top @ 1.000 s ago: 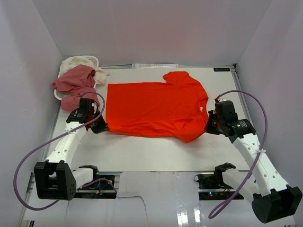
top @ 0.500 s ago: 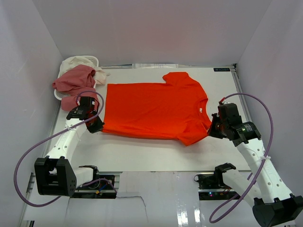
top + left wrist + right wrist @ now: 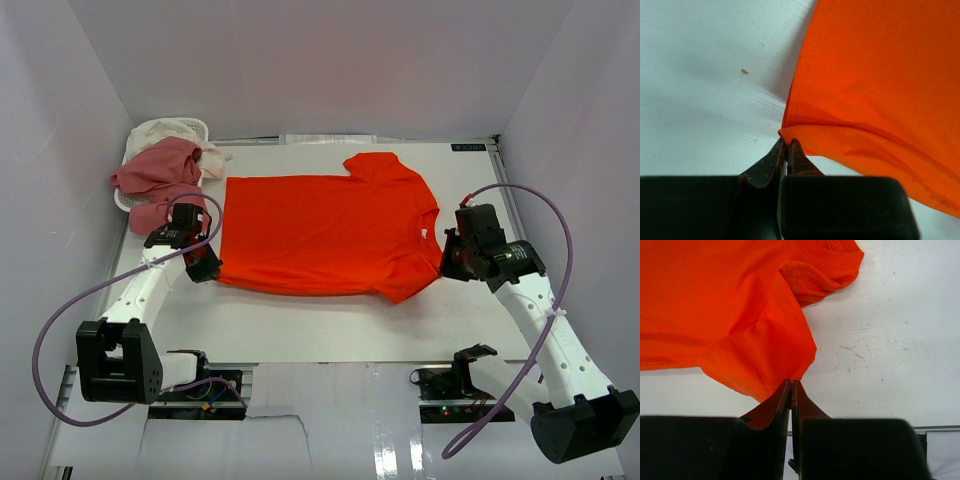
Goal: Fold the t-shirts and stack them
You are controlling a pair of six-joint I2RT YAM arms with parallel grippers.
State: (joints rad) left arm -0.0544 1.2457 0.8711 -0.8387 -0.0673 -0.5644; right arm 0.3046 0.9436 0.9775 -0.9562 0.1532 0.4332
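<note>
Top external, orange t-shirt [image 3: 320, 235] crosswise, collar [image 3: 434, 226] right

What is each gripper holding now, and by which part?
Both hold the orange-red t-shirt. The left gripper pinches its near hem corner. The right gripper pinches the near shoulder edge, beside the collar.

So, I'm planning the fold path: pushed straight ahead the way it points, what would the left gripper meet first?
The orange t-shirt: the left gripper is shut on its corner, and more of that fabric lies directly ahead. Depth beyond is unclear.
</note>
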